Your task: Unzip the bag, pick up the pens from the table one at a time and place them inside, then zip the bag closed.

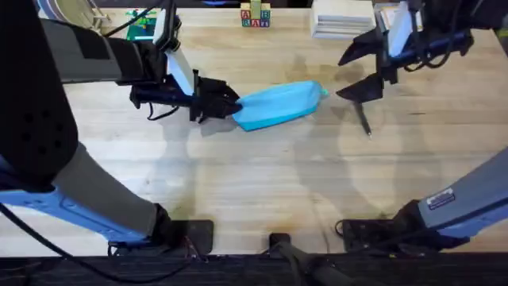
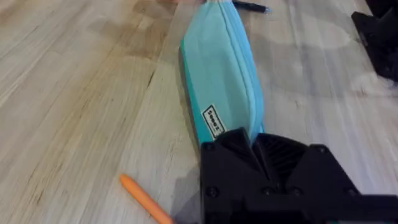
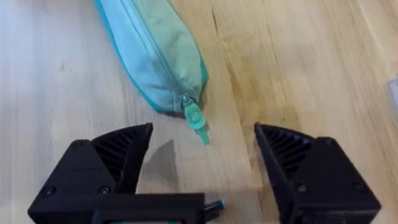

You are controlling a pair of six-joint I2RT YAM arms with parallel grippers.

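Observation:
The light-blue bag (image 1: 278,105) lies on the table (image 1: 254,183), its zipper shut and the teal pull (image 3: 196,118) at its right end. My left gripper (image 1: 216,101) is shut on the bag's (image 2: 221,68) left end. An orange pen (image 2: 146,200) lies beside that gripper (image 2: 256,142). My right gripper (image 1: 361,70) hovers open just right of the bag (image 3: 155,50), the pull lying a little beyond its spread fingers (image 3: 118,162). A black pen (image 1: 365,119) rests on the wood under the right gripper (image 3: 202,158), also visible past the bag's far end as the black pen (image 2: 249,6).
Alphabet blocks (image 1: 255,16), a white stack (image 1: 343,17) and a green item (image 1: 143,28) sit along the table's far edge. Bare wood stretches in front of the bag toward the arm bases.

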